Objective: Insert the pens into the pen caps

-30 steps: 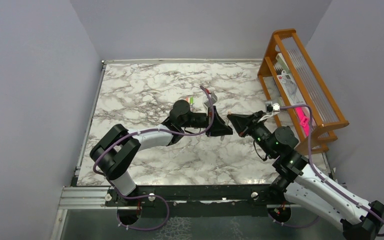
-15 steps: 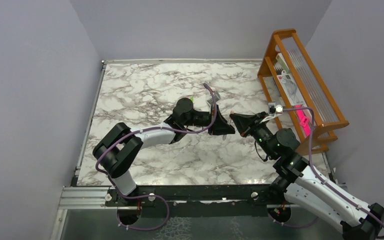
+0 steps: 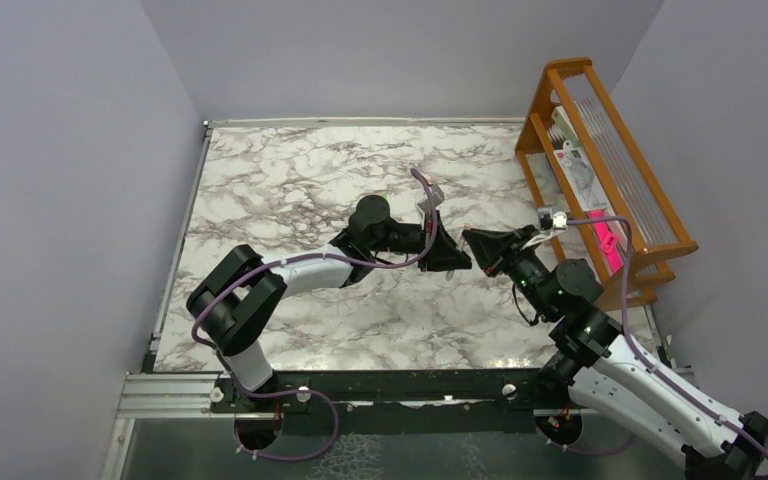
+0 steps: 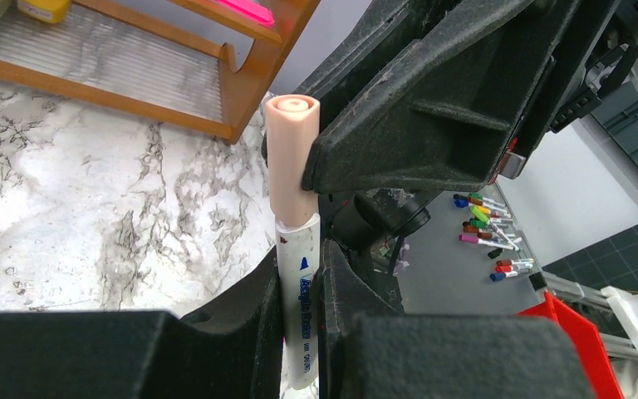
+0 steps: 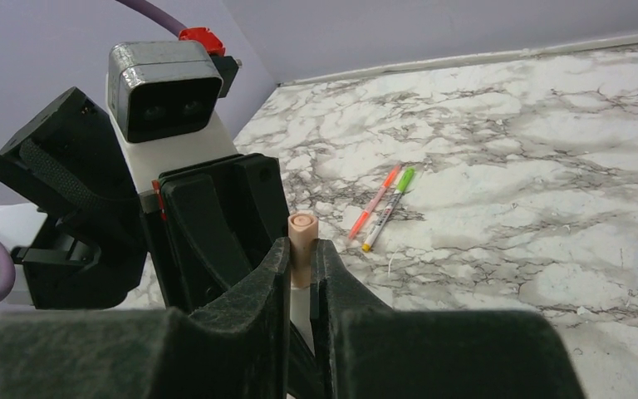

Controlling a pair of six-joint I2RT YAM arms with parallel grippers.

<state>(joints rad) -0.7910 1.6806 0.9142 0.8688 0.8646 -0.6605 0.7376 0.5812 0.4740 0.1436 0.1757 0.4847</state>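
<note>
Mid-frame, the gap has been closed: tan cap point(image 4: 291, 158) is being pushed onto the pen point(image 4: 301, 332) clamped by left gripper point(image 4: 303, 268); whether right gripper point(image 5: 299, 249) is gripping cannot be told.

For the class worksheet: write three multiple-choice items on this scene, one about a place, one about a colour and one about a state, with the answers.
1. Where do the two loose pens lie?
A) on the marble table
B) in a drawer
C) on the floor

2. What colour is the cap on the white pen?
A) bright green
B) blue
C) peach-tan

3. What is the left gripper doing?
A) standing open and empty
B) shut on the white pen
C) lying flat on the table

Answers:
1 A: the right wrist view shows them side by side on the marble.
2 C: the cap over the pen's tip is peach-tan.
3 B: its fingers clamp the pen's barrel.
</note>
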